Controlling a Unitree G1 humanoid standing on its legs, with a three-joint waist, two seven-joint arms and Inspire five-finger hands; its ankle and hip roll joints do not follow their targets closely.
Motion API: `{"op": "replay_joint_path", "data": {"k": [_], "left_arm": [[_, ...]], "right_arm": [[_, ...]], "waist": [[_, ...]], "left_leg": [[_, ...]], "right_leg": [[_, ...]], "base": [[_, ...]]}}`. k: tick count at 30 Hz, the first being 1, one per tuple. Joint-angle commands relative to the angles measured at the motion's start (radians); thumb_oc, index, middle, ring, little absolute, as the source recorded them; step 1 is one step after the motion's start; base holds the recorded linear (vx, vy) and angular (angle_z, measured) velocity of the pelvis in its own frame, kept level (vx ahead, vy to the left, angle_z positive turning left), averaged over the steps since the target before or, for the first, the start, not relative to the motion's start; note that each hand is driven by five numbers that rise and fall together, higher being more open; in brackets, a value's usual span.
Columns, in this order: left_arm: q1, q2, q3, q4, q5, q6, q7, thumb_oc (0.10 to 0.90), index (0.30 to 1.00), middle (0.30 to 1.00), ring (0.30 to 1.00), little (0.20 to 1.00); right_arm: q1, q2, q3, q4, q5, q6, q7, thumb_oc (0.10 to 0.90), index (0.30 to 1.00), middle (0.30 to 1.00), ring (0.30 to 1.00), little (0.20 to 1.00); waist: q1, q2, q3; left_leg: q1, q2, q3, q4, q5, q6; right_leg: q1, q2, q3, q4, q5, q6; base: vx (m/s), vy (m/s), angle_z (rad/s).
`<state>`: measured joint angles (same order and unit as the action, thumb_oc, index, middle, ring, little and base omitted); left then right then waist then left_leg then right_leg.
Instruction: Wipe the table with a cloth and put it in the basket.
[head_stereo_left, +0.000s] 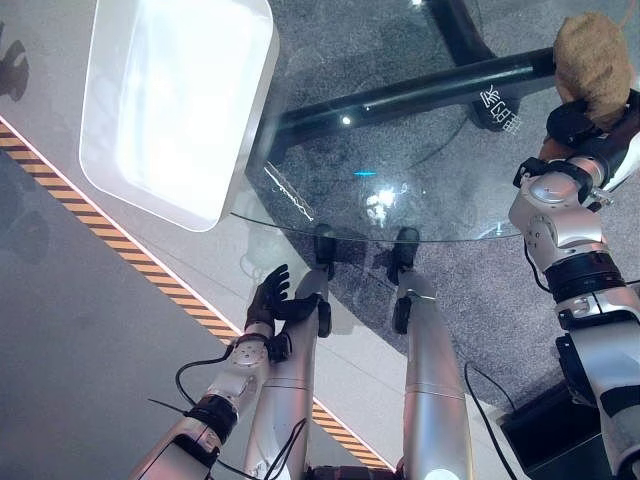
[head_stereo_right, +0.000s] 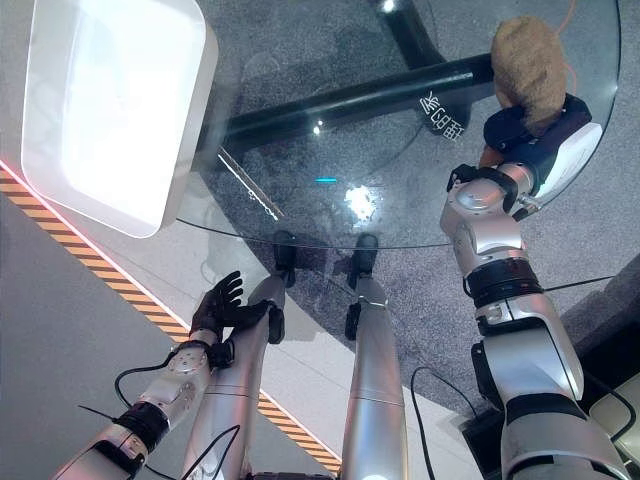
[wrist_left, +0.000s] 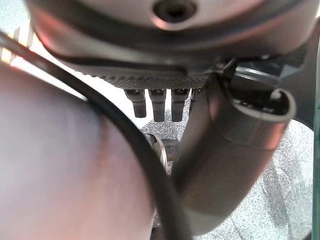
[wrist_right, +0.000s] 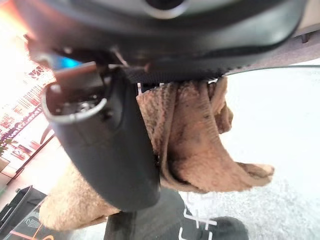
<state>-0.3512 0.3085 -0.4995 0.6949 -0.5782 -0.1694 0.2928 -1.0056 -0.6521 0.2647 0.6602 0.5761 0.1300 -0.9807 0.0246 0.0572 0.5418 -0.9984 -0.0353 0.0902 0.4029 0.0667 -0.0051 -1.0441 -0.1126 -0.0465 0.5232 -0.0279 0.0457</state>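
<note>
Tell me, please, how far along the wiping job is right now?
The pick-up looks done: the right hand is closed on the brown cloth over the glass table's far right edge. Whether wiping is under way or finished cannot be told. Dropping it into the white basket remains. The left hand hangs open below the table.

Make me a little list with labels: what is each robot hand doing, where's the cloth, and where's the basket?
right robot hand: curled round the brown cloth, over the far right part of the glass table
left robot hand: fingers relaxed, holding nothing, low beside the table's near edge
cloth: bunched in the right robot hand
basket: white, at the table's left side
</note>
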Motion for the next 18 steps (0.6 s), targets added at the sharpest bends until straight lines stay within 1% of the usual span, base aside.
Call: {"op": "replay_joint_path", "data": {"k": [1, 3, 8, 10, 12, 14, 16, 18], "left_arm": [[0.087, -0.014, -0.029, -0.007, -0.015, -0.022, 0.018, 0.8, 0.9, 0.9, 0.9, 0.9], [0.087, -0.012, -0.03, -0.013, -0.017, -0.02, 0.019, 0.8, 0.9, 0.9, 0.9, 0.9], [0.091, -0.013, -0.033, -0.019, -0.022, -0.022, 0.024, 0.8, 0.9, 0.9, 0.9, 0.9], [0.099, -0.017, -0.034, -0.025, -0.021, -0.023, 0.03, 0.8, 0.9, 0.9, 0.9, 0.9], [0.104, -0.02, -0.032, -0.031, -0.017, -0.022, 0.034, 0.8, 0.9, 0.9, 0.9, 0.9], [0.107, -0.021, -0.029, -0.036, -0.015, -0.021, 0.039, 0.8, 0.9, 0.9, 0.9, 0.9], [0.109, -0.024, -0.022, -0.038, -0.014, -0.02, 0.042, 0.8, 0.9, 0.9, 0.9, 0.9], [0.107, -0.029, -0.014, -0.035, -0.009, -0.02, 0.039, 0.8, 0.9, 0.9, 0.9, 0.9]], "right_arm": [[0.089, 0.023, 0.041, 0.042, 0.099, 0.081, 0.117, 0.1, 0.3, 0.3, 0.3, 0.2], [0.091, 0.02, 0.046, 0.056, 0.103, 0.075, 0.137, 0.1, 0.3, 0.3, 0.3, 0.2], [0.098, 0.014, 0.041, 0.05, 0.086, 0.015, 0.138, 0.1, 0.3, 0.3, 0.3, 0.2], [0.101, 0.008, 0.033, 0.013, 0.047, -0.035, 0.125, 0.1, 0.3, 0.3, 0.3, 0.2], [0.103, 0.003, 0.025, -0.053, -0.006, -0.059, 0.099, 0.1, 0.3, 0.3, 0.3, 0.2], [0.106, 0.0, 0.021, -0.144, -0.074, -0.055, 0.077, 0.1, 0.3, 0.3, 0.3, 0.2], [0.103, 0.0, 0.021, -0.24, -0.141, -0.017, 0.067, 0.1, 0.3, 0.3, 0.3, 0.2], [0.099, 0.007, 0.025, -0.299, -0.182, 0.016, 0.076, 0.1, 0.3, 0.3, 0.3, 0.2]], "waist": [[0.016, 0.069, -0.022], [0.017, 0.07, -0.022], [0.016, 0.071, -0.022], [0.015, 0.068, -0.022], [0.013, 0.064, -0.022], [0.009, 0.058, -0.022], [0.006, 0.053, -0.022], [0.005, 0.05, -0.022]], "left_leg": [[-0.013, -0.053, -0.037, 0.071, -0.107, -0.003], [-0.011, -0.053, -0.037, 0.069, -0.107, -0.002], [-0.008, -0.054, -0.037, 0.069, -0.108, -0.002], [-0.003, -0.055, -0.037, 0.069, -0.11, -0.002], [0.003, -0.056, -0.037, 0.064, -0.111, -0.001], [0.005, -0.058, -0.038, 0.062, -0.112, 0.001], [0.008, -0.059, -0.037, 0.058, -0.113, 0.003], [0.012, -0.059, -0.035, 0.054, -0.112, 0.005]], "right_leg": [[-0.006, 0.059, -0.036, -0.045, 0.039, 0.015], [-0.005, 0.059, -0.037, -0.045, 0.039, 0.016], [-0.003, 0.057, -0.037, -0.044, 0.04, 0.019], [0.001, 0.058, -0.037, -0.042, 0.04, 0.021], [0.006, 0.059, -0.036, -0.046, 0.039, 0.025], [0.009, 0.06, -0.034, -0.05, 0.04, 0.028], [0.01, 0.063, -0.031, -0.052, 0.041, 0.03], [0.012, 0.064, -0.03, -0.054, 0.04, 0.032]], "base": [[0.0, 0.0, 0.0], [0.0, 0.0, 0.0], [0.0, 0.018, 0.01], [0.01, 0.038, 0.0], [0.0, 0.0, 0.0], [0.0, 0.016, -0.01], [0.0, 0.042, -0.02], [0.0, 0.047, -0.01]]}}
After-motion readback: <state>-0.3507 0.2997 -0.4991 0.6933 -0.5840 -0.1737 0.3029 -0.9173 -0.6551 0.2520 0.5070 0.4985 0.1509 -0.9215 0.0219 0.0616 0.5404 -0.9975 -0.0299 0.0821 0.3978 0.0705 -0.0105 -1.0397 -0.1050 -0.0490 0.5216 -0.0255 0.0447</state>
